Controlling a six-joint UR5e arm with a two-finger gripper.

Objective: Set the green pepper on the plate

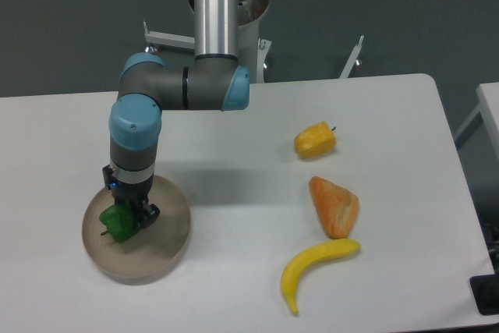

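Observation:
The green pepper (118, 223) is small, glossy and bright green, and sits over the left part of the plate (160, 249), a round beige-grey dish at the table's front left. My gripper (129, 217) points down over the plate and its fingers are closed on the pepper's right side. I cannot tell whether the pepper rests on the plate or hangs just above it. The arm's blue and grey wrist stands right above it and hides the plate's far rim.
A yellow-orange pepper (315, 139) lies at centre right. An orange wedge-shaped piece (334, 207) lies below it. A yellow banana (314, 266) lies near the front edge. The arm's base column (216, 5) rises at the back of the table.

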